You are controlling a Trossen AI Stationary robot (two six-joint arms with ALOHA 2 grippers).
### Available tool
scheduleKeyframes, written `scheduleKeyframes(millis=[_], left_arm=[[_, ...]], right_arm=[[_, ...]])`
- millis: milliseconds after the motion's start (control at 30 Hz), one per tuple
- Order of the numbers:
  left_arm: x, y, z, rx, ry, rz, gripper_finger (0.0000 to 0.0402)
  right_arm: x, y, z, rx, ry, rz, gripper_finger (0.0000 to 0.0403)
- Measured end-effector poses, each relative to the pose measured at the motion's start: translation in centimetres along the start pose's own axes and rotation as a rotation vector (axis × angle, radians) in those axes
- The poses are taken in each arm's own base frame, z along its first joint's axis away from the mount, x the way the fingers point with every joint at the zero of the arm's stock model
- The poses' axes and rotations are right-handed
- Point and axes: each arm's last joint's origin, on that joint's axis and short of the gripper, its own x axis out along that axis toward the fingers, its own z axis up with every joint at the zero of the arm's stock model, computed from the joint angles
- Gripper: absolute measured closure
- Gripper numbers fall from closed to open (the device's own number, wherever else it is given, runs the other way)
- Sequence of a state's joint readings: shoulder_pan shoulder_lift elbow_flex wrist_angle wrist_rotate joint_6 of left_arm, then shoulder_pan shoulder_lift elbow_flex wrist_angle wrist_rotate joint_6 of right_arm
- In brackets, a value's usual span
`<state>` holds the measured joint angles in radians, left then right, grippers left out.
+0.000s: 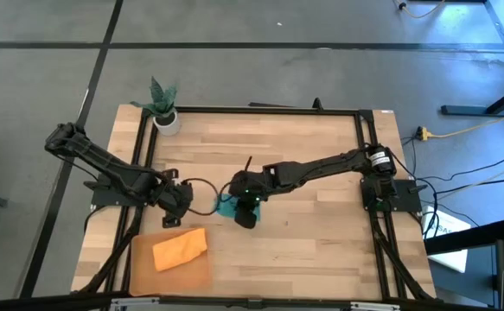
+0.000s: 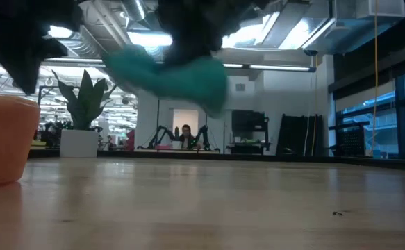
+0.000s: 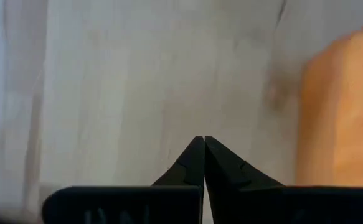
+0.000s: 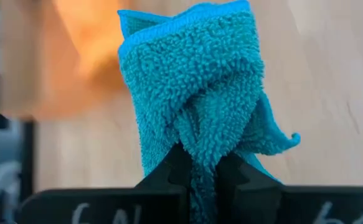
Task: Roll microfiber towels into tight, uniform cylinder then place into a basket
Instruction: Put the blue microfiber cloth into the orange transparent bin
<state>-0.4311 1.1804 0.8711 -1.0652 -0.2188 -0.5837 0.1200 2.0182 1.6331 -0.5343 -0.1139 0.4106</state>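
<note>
The teal towel (image 4: 197,87) is a bunched roll held by my right gripper (image 1: 246,210) above the table's middle; in the low view the teal towel (image 2: 171,75) hangs clear of the tabletop. The orange towel (image 1: 181,249) lies folded in the orange-tan basket (image 1: 143,268) at the near left; it also shows in the left wrist view (image 3: 343,112). My left gripper (image 1: 177,206) is shut and empty, just far of the basket, left of the teal towel. My right gripper pinches the teal towel between its two fingers (image 4: 234,174), with a bunched fold of several layers (image 4: 201,168) between them. The rest of the roll stands out beyond the fingertips. The towel is lifted clear of the table.
A small white pot with a green plant (image 1: 165,112) stands at the far left corner. A black frame (image 1: 260,110) runs around the table's edges. Bare wood (image 1: 321,250) lies to the right of the basket.
</note>
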Motion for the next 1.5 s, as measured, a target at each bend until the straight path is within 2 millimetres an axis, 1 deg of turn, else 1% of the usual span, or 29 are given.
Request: scheduleKeyframes(millis=[133, 367, 533, 600, 667, 733, 800, 933, 1067, 1133, 1233, 1300, 1400, 1500], left_arm=[[-1.2, 0.7, -1.3, -0.065, 0.016, 0.007, 0.0401], [-3.9, 2.5, -3.7, -0.131, -0.026, -0.032, 0.0401], [-5.3, 4.3, -5.6, -0.173, -0.035, -0.04, 0.0401], [-5.7, 4.9, -6.3, -0.172, -0.033, -0.037, 0.0401], [-6.0, 5.4, -6.8, -0.173, -0.038, -0.042, 0.0401], [-6.2, 5.8, -7.2, -0.174, -0.043, -0.046, 0.0401], [-6.4, 6.1, -7.5, -0.179, -0.059, -0.06, 0.0401], [-6.8, 6.6, -8.1, -0.178, -0.079, -0.074, 0.0401], [-7.0, 6.9, -8.4, -0.136, -0.097, -0.08, 0.0401], [-7.0, 7.1, -8.5, -0.121, -0.103, -0.079, 0.0401], [-7.1, 7.1, -8.6, -0.103, -0.105, -0.08, 0.0401], [-7.1, 7.2, -8.7, -0.081, -0.102, -0.075, 0.0401], [-7.0, 7.2, -8.8, -0.047, -0.098, -0.069, 0.0401], [-7.0, 7.3, -8.7, -0.025, -0.107, -0.056, 0.0401]], right_arm=[[-0.8, 0.9, 1.7, -0.023, -0.135, 0.06, 0.0377], [-0.9, 2.1, 2.4, -0.069, -0.237, 0.127, 0.0377], [-1.4, 2.7, 3.7, -0.099, -0.383, 0.2, 0.0377], [-1.0, 2.7, 4.0, -0.119, -0.425, 0.213, 0.0377], [-0.2, 2.8, 4.2, -0.127, -0.464, 0.239, 0.0377], [1.0, 3.0, 4.7, -0.144, -0.556, 0.307, 0.0377], [2.3, 3.1, 5.1, -0.143, -0.612, 0.383, 0.0377], [5.0, 3.4, 6.1, -0.149, -0.615, 0.425, 0.0377], [7.1, 4.3, 8.0, -0.215, -0.637, 0.523, 0.0377], [8.4, 4.5, 8.6, -0.232, -0.635, 0.565, 0.0377], [10.4, 4.8, 8.9, -0.207, -0.6, 0.586, 0.0377], [11.2, 5.3, 9.0, -0.197, -0.585, 0.594, 0.0377], [11.6, 6.3, 9.0, -0.206, -0.57, 0.624, 0.0377], [12.5, 6.9, 8.2, -0.186, -0.524, 0.654, 0.0377]])
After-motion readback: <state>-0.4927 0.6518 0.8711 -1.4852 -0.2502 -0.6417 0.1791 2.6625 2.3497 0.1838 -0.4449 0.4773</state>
